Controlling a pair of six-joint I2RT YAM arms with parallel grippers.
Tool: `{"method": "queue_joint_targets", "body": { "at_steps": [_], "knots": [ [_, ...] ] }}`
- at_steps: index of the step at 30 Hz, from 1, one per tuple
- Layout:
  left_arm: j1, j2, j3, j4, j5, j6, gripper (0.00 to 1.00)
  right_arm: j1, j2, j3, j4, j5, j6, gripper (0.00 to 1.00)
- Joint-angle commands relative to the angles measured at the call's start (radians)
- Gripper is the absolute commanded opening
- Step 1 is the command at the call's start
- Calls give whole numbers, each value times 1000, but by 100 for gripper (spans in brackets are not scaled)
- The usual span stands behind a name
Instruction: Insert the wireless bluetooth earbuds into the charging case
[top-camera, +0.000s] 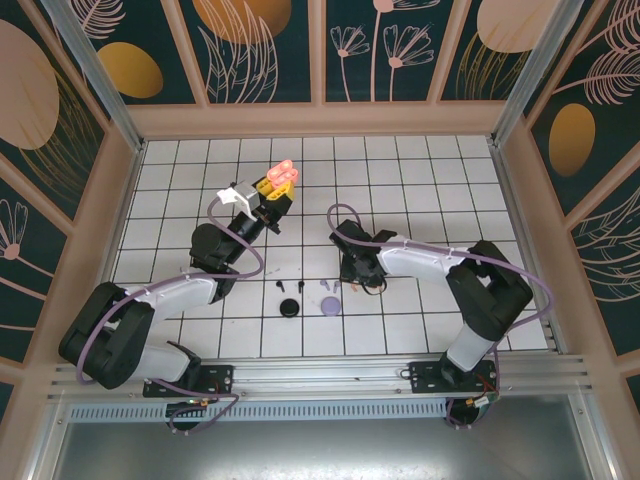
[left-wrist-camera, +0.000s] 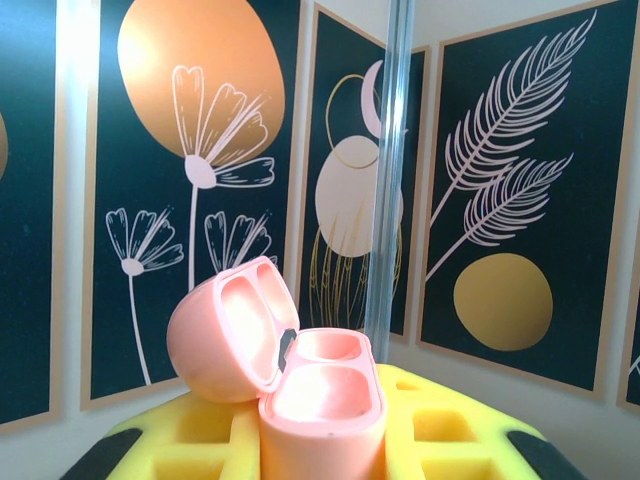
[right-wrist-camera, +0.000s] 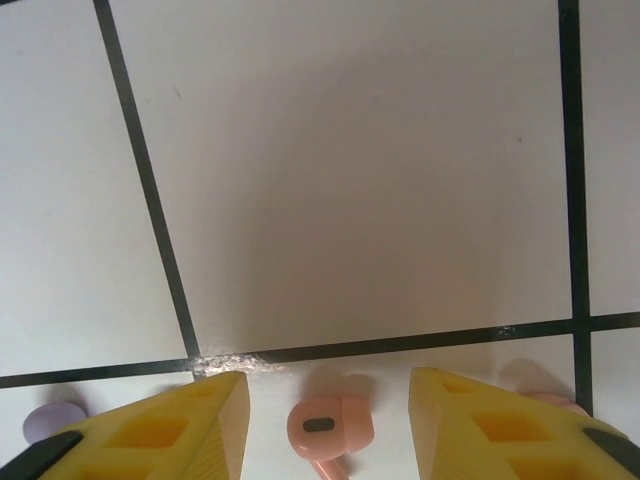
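Your left gripper is clamped on the salmon-pink plastic charging case, with a yellow finger on each side. It holds the case upright at the lower centre of the left wrist frame. The rounded lid is hinged back to the left, and two moulded wells face up.

From the top camera, the same case sits at the upper centre of the white gridded table.

Your right gripper points down at the table with its jaws partly apart. One small salmon-pink stemmed earbud lies on the tile between the two yellow fingers, at the bottom centre of the right wrist frame. There is a gap on each side, so nothing is gripped. A pink edge at the lower right may be its twin; you cannot be sure, as the finger hides most of it.

Two black stemmed earbuds lie left of centre in the top frame. Just below them are a black round disc and a lilac round disc.
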Motion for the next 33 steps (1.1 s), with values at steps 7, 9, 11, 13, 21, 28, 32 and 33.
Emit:
{"method": "queue_joint_targets", "body": {
  "at_steps": [7,9,11,13,21,28,32,33],
  "knots": [
    [-7,-24,7,54,16,11,0,17,40,21,19,-6,4,47],
    [-8,-24,5,54,17,9,0,21,45,18,24,-8,7,47],
    [-8,-23,8,54,18,7,0,25,50,18,28,-10,7,46],
    [-8,-22,8,54,21,6,0,28,56,16,32,-11,8,46],
    [-9,-23,5,52,31,-1,0,35,64,2,32,-3,15,43],
    [-8,-23,4,52,32,0,0,40,65,1,27,5,18,40],
    [-9,-20,4,54,32,0,0,49,66,3,20,11,19,40],
    [-10,-21,3,54,32,0,0,52,68,5,18,13,19,40]
  ]
}}
